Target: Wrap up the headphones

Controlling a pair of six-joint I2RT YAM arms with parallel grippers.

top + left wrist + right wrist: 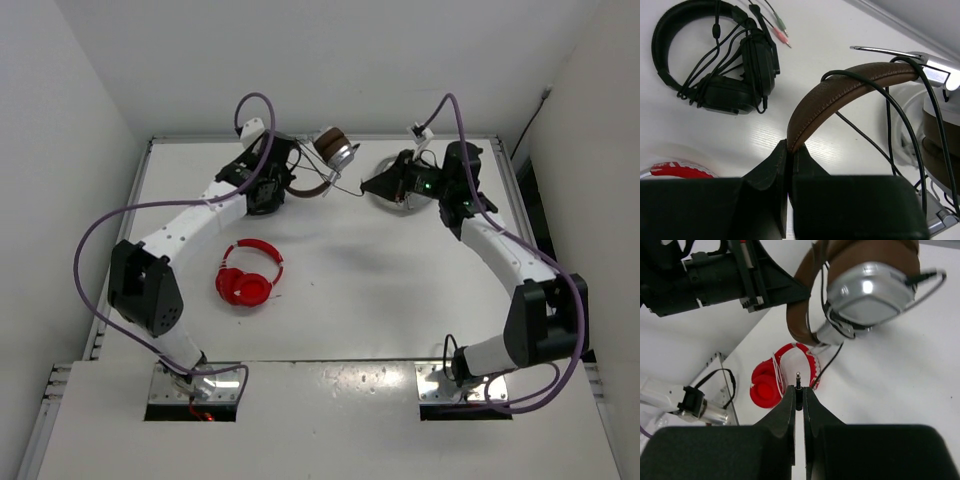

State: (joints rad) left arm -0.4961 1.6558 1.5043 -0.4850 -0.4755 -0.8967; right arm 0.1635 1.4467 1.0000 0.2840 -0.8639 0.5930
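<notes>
The headphones (333,150) hang above the table's far middle, held up between both arms. Their brown headband (840,92) is pinched near its middle by my left gripper (790,147), which is shut on it. The thin black cable (900,115) loops over the band and runs down past the silver ear cup (870,292). My right gripper (798,392) is shut on the cable's plug (798,381), whose metal tip pokes out beyond the fingertips. In the top view the left gripper (285,182) and right gripper (368,186) face each other, a short way apart.
Red headphones (247,275) lie on the table left of centre, below the left arm. Black headphones (715,65) with a tangled cable lie under the left wrist. A whitish set (390,197) lies beneath the right gripper. The table's raised edges (150,150) run along the back and sides.
</notes>
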